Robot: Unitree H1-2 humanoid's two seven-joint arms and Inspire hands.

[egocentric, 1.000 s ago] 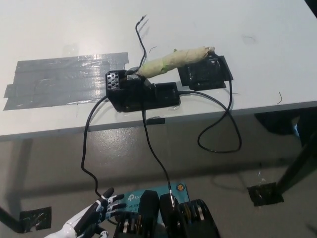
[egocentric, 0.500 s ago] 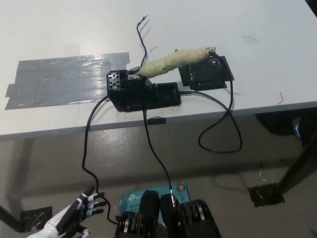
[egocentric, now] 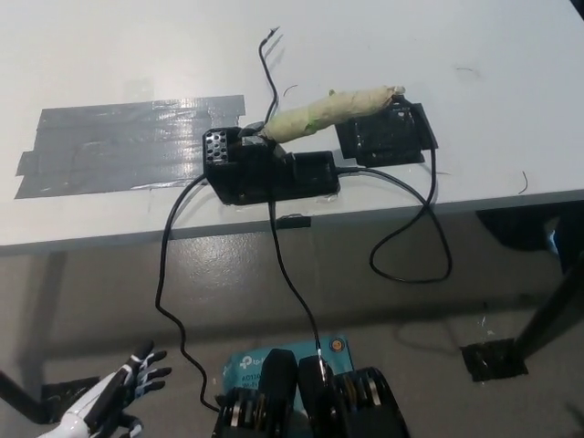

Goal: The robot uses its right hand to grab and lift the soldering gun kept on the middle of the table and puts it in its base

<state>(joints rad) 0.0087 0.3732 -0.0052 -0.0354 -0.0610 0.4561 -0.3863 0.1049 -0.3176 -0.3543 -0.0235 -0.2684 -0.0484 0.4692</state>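
Resting tip-first in its base [egocentric: 269,175], the soldering gun [egocentric: 333,109] lies beside grey tape [egocentric: 119,146]; left hand [egocentric: 114,397] fingers spread.

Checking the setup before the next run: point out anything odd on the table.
The soldering gun is wrapped in pale tape and lies tilted, its tip in the black base. A wide grey tape patch covers the table.

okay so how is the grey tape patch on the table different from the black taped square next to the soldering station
The grey tape patch is silver-grey, wide and long, lying bare at the table's left. The black taped square is dark, much smaller, right of the soldering station, with the taped soldering gun's end over its edge. Both lie flat on the white table.
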